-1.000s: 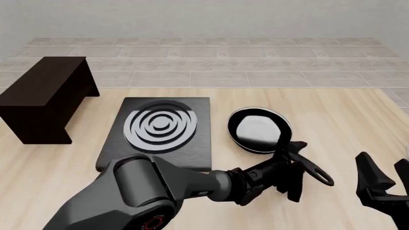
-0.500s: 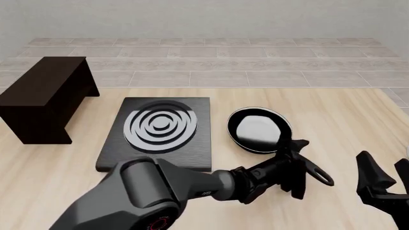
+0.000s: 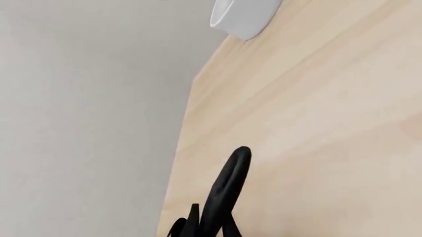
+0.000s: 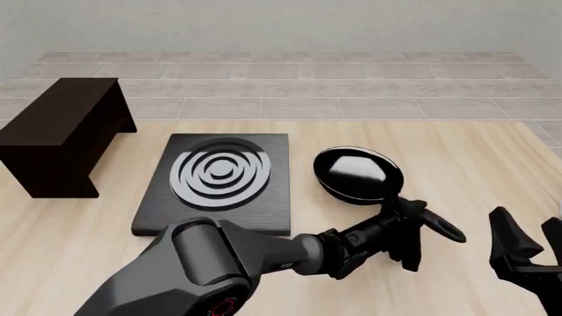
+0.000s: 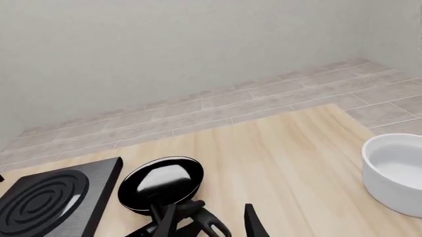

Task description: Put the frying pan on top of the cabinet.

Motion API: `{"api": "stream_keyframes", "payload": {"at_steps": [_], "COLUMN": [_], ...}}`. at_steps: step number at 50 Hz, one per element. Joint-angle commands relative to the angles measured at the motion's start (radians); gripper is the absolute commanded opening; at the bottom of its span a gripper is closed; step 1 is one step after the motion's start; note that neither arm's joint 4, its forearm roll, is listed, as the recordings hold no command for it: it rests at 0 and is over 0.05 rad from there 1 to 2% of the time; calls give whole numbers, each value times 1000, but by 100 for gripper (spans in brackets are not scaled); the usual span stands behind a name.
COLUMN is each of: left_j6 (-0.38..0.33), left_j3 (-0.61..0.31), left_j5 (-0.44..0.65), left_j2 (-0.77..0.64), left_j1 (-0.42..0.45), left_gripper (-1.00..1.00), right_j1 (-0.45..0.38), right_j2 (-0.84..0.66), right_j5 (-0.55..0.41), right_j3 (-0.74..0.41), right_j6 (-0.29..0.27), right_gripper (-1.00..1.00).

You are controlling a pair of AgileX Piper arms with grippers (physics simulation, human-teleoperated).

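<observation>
The frying pan is small, round and black, and lies tilted just right of the stove plate. Its long handle runs toward me and ends in a loop. My left gripper is shut on that handle, just behind the loop. In the left wrist view the handle's end and my gripper's tips show at the bottom, over the table, with the white bowl at the top. The right wrist view has the pan from the side. The dark brown cabinet stands at the far left, its flat top bare. My right gripper is open at the right front, apart from the pan.
A flat black stove plate with white rings lies between the cabinet and the pan. A white bowl stands on the table to the right, also seen in the left wrist view as the bowl. The table's right edge is near.
The left gripper has risen slightly with the handle. The pan has tipped and shifted a little away from me. The right arm has stayed put.
</observation>
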State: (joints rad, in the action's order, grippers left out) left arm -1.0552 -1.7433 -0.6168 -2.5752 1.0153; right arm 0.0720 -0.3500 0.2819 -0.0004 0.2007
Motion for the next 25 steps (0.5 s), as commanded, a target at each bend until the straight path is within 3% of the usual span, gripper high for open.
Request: {"api": "stream_keyframes", "payload": {"at_steps": [1,10,25], "left_j6": [-214,-241,-371], "left_j3": [46,76,163], "left_j5": [24,-17,-118], "left_j2": [-87,-64,-18], "left_j1": [-7,-31,-61], "left_gripper": [-100,-100,-100], "right_j1": [0,-3,-10], "right_j2": [-6,8,22], "right_j5": [4,-8,-20], "right_j3": [0,0,0], "right_j6": [-4,-8,-23], "right_gripper": [100,100,100]}}
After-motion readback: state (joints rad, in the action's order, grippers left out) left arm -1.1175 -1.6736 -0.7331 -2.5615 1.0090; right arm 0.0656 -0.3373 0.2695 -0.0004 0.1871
